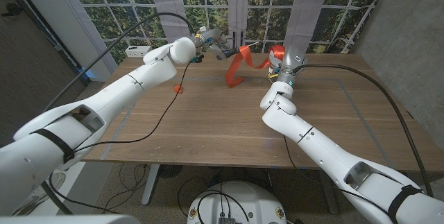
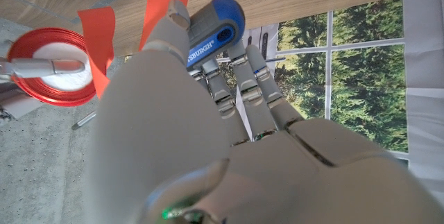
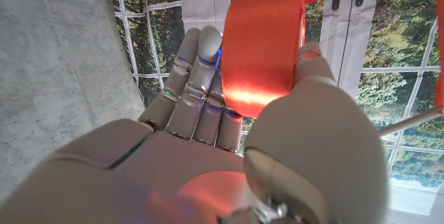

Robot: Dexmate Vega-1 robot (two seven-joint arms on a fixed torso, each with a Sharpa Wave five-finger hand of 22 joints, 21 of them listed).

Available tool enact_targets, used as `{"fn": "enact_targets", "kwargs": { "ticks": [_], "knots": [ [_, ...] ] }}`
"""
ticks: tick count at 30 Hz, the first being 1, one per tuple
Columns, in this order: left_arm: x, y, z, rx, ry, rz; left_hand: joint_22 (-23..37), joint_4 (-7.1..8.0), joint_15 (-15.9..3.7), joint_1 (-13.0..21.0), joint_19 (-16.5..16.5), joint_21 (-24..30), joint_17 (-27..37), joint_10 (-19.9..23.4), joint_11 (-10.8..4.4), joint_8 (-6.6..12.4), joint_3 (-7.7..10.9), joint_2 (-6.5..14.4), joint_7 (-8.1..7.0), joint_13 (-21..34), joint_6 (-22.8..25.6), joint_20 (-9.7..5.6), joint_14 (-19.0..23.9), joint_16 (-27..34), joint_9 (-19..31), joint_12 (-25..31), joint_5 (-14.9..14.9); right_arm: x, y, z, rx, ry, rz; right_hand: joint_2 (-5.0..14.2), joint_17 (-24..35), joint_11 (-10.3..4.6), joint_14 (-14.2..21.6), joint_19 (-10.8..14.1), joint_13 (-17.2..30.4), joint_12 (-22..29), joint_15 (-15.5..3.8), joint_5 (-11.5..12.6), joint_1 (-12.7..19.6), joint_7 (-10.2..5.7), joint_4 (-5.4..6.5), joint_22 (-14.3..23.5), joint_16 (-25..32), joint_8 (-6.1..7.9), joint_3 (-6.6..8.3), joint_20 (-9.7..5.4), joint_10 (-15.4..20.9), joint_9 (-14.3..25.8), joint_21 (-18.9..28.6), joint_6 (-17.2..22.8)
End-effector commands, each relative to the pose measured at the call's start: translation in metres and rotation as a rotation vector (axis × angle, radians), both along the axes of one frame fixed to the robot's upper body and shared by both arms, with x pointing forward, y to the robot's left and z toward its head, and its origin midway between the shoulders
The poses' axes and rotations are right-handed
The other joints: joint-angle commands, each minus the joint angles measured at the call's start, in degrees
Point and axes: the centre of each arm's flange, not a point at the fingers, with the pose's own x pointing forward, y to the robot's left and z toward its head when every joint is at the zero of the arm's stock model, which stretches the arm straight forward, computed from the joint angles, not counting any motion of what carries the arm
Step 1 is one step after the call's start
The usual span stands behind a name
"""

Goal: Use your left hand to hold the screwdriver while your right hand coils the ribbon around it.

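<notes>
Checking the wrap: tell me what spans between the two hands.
In the head view, red ribbon stretches from the left hand, which grips the screwdriver, to the right hand.

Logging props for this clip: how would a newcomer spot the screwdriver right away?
Look to the far edge of the wooden table, in front of the windows. The left hand holds the screwdriver in the air there; it has a blue and grey handle, unlike the orange-red ribbon trailing beside it.
</notes>
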Motion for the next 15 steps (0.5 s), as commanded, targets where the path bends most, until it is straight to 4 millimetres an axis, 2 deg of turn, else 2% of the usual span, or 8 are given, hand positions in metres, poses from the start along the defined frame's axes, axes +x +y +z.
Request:
{"fn": "enact_targets", "kwargs": {
  "ticks": [1,15],
  "knots": [
    [-0.003,0.005,-0.003,-0.008,0.038,-0.013,0.2,0.29,-15.03,8.2,-0.4,0.3,19.1,1.5,-0.98,0.33,0.68,8.3,2.43,2.1,4.0,-0.30,9.8,0.3,0.2,0.3,0.1,0.017,0.004,0.030,-0.045,-0.010,-0.004,12.85,0.0,-2.27,2.4,0.2,17.8,0.2,-5.10,0.4,12.5,-0.25,0.37,0.0,-0.3,0.26,0.08,-1.42,2.5,0.1,0.0,0.8],
    [0.000,0.001,-0.005,0.014,0.066,-0.022,0.2,0.36,-15.02,8.1,-0.3,0.6,19.4,2.0,-1.10,0.27,0.56,8.2,2.53,1.9,4.5,-0.39,10.2,0.3,0.2,0.3,0.0,0.020,0.017,0.063,-0.074,-0.056,0.013,12.91,0.1,-2.31,2.8,0.0,18.0,0.1,-5.06,0.4,12.4,-0.29,0.49,0.0,-0.3,0.06,0.06,-1.44,2.5,-0.1,-0.1,0.9]
  ]
}}
